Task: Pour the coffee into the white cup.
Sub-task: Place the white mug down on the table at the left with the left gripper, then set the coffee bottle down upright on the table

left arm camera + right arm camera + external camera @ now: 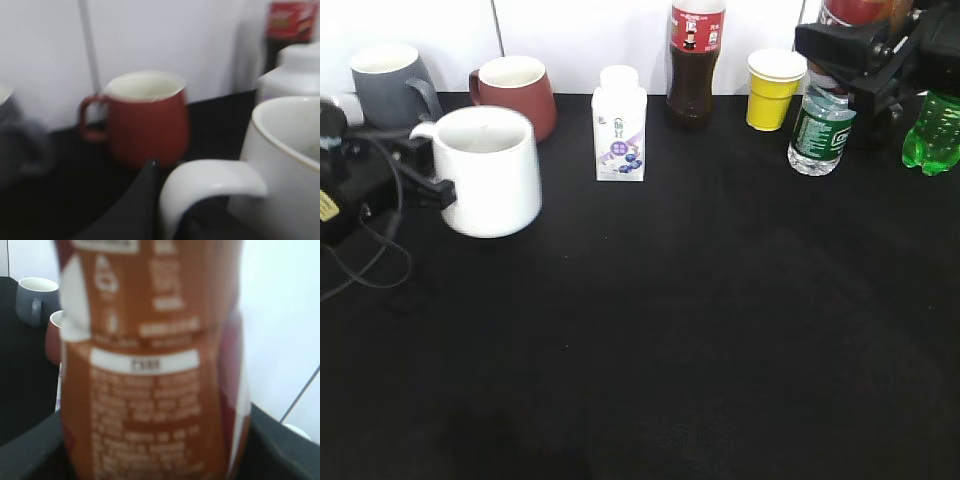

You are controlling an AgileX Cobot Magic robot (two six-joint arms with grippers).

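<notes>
The white cup [490,175] is held in the air over the left of the black table, and its rim shows in the left wrist view [290,135]. My left gripper [430,172] is shut on the cup's loop handle [210,182], with one dark finger beside it. My right gripper [865,55] is raised at the back right and is shut on the coffee bottle [852,12], which is mostly cut off by the frame's top edge. In the right wrist view the bottle's orange-brown wrap [150,365] fills the frame, upright between the jaws [155,460]. Its neck and cap are out of view.
Along the back wall stand a grey mug [388,85], a red mug [518,90], a small white milk carton [619,125], a dark red-labelled soda bottle [695,60], a yellow paper cup [774,88], a green-labelled water bottle [820,130] and a green bottle [930,135].
</notes>
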